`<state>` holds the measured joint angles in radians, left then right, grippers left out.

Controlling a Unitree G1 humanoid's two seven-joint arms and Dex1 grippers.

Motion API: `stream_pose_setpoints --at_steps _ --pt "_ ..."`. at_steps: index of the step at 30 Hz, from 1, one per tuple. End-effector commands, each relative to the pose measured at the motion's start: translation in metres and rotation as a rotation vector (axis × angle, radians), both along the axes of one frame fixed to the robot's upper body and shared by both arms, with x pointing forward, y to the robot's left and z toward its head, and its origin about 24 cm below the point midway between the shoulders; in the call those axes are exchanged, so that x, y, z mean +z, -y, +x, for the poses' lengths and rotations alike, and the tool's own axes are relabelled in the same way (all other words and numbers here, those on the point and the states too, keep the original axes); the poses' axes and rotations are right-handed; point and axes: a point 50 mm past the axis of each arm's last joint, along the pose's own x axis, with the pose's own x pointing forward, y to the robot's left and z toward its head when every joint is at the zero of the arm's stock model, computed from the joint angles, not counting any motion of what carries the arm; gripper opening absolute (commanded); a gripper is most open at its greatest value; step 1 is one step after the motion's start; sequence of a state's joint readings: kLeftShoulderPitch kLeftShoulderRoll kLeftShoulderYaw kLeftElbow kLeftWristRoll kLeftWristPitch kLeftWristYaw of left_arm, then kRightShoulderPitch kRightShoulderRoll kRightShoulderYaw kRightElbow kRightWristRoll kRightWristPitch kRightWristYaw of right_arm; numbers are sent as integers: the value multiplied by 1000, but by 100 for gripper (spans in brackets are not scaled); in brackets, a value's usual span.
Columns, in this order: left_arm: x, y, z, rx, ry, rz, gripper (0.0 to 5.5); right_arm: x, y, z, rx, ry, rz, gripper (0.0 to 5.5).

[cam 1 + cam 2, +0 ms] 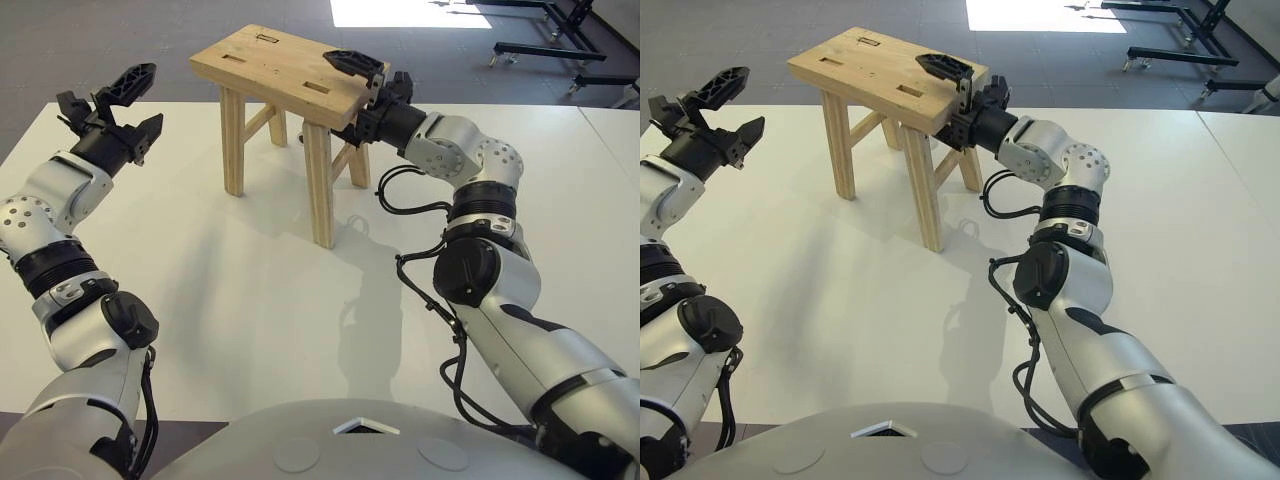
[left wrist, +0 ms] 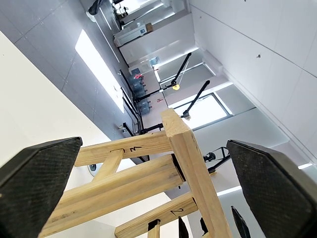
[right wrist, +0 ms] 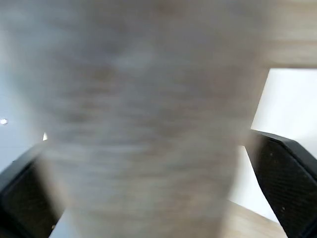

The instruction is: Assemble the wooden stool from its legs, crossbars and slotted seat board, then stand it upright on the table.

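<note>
We see pale wooden four-legged stool (image 1: 320,180) assembled, standing upright on white table (image 1: 250,300), far centre. Right gripper (image 1: 350,95) clamps right end of slotted seat board (image 1: 270,60), one finger on top, one under. Left gripper (image 1: 135,100) spread wide, empty, raised left of stool, well apart.

Grey floor (image 1: 120,40) lies beyond — a sunlit patch (image 1: 400,12) at twelve o'clock, black wheeled frames (image 1: 545,50) at one o'clock. A second white bench (image 1: 620,135) sits at two o'clock.
</note>
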<state>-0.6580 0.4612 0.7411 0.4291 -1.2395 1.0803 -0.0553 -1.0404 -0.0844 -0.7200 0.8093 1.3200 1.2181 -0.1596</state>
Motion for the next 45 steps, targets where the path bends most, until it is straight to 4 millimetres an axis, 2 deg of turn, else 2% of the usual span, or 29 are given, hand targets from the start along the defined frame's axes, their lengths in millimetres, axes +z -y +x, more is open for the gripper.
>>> stream_pose_setpoints --at_steps 1,9,12,14,17,19,21,22,23,25,27,29,33,39,45 --pt "-1 -3 -2 18 -16 18 540 16 14 0 -11 36 -11 538" --pt "-1 -13 -9 49 -24 30 540 -4 54 -18 -32 16 -93 538" --pt "0 -31 -24 95 -29 52 540 -9 72 -34 9 52 -173 538" --pt "0 -46 -40 134 -51 103 540 -9 92 -44 18 76 -264 538" --pt "2 -58 -71 175 -91 363 540 5 128 -55 -72 146 -505 538" --pt "6 -53 -85 178 -93 625 540 12 157 -57 -253 217 -687 538" --pt "9 -43 -86 223 -66 886 540 12 176 -53 -504 353 -908 538" --pt "9 -41 -82 284 -49 971 540 2 172 -50 -585 393 -996 538" --pt "7 -40 -77 376 -37 1051 540 -13 163 -44 -684 431 -1154 538" --pt "-2 -46 -69 539 -52 1085 540 -39 136 -36 -780 502 -1351 538" --pt "-6 -51 -71 653 -74 1089 540 -49 113 -26 -827 616 -1473 538" --pt "-4 -54 -78 730 -67 1131 540 -43 100 -14 -858 744 -1565 538" --pt "-5 -50 -81 785 -58 1192 540 -30 102 1 -899 828 -1568 538" --pt "-11 -50 -90 793 -78 1209 540 -29 99 12 -897 857 -1579 538" --pt "-15 -46 -88 768 -77 1223 540 -31 109 16 -929 819 -1622 538"
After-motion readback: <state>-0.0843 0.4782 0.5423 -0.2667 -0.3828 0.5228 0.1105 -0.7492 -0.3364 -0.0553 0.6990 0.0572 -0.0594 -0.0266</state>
